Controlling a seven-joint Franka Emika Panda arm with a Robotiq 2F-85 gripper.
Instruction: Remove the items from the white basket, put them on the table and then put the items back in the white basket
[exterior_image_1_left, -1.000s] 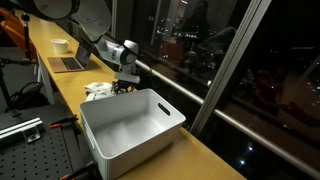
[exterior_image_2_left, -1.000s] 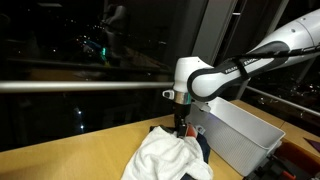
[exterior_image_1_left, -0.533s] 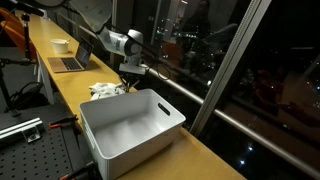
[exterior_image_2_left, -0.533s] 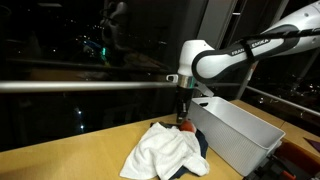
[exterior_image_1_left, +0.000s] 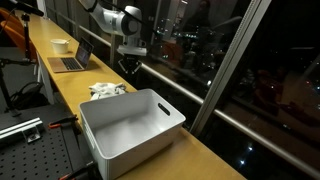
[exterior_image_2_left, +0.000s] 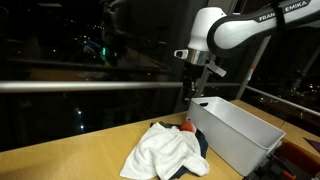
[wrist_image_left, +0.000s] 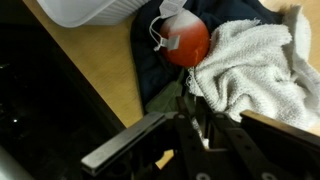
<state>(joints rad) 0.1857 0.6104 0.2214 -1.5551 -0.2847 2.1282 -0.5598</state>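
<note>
Wrist view: the gripper (wrist_image_left: 198, 112) comes in from the bottom edge, its dark fingers bunched close in the blur, so whether they are parted or closed cannot be told. Straight beyond the fingertips lies the pile of items. A red ball (wrist_image_left: 185, 42) with a white tag on it rests on a dark blue cloth (wrist_image_left: 150, 55). A white towel (wrist_image_left: 255, 60) lies against the ball, spreading to the frame's right edge. A rounded corner of the white basket (wrist_image_left: 95, 10) shows at the top, just beyond the dark cloth, on the wooden table (wrist_image_left: 85, 60).

In an exterior view the gripper (exterior_image_1_left: 130, 68) hangs pointing down, well above the tabletop (exterior_image_1_left: 60, 85) and close to the dark window (exterior_image_1_left: 200, 40). The white basket (exterior_image_1_left: 130, 125) stands nearer the camera, apart from the gripper. The pale heap of cloth (exterior_image_1_left: 105, 90) lies on the table just beside the basket's far end, below the gripper and a little to one side. Farther along the table sit a laptop (exterior_image_1_left: 68, 62) and a pale bowl (exterior_image_1_left: 60, 45).

In an exterior view from the opposite side, the gripper (exterior_image_2_left: 192, 93) hangs vertically on the white arm (exterior_image_2_left: 225, 28), clear of everything. The red ball (exterior_image_2_left: 187, 127) lies almost directly under it, wedged between the white towel (exterior_image_2_left: 165, 150) and the basket's wall (exterior_image_2_left: 235, 130), with the dark cloth (exterior_image_2_left: 203, 147) showing at the towel's edge. Here too the fingers are too small to read.
</note>
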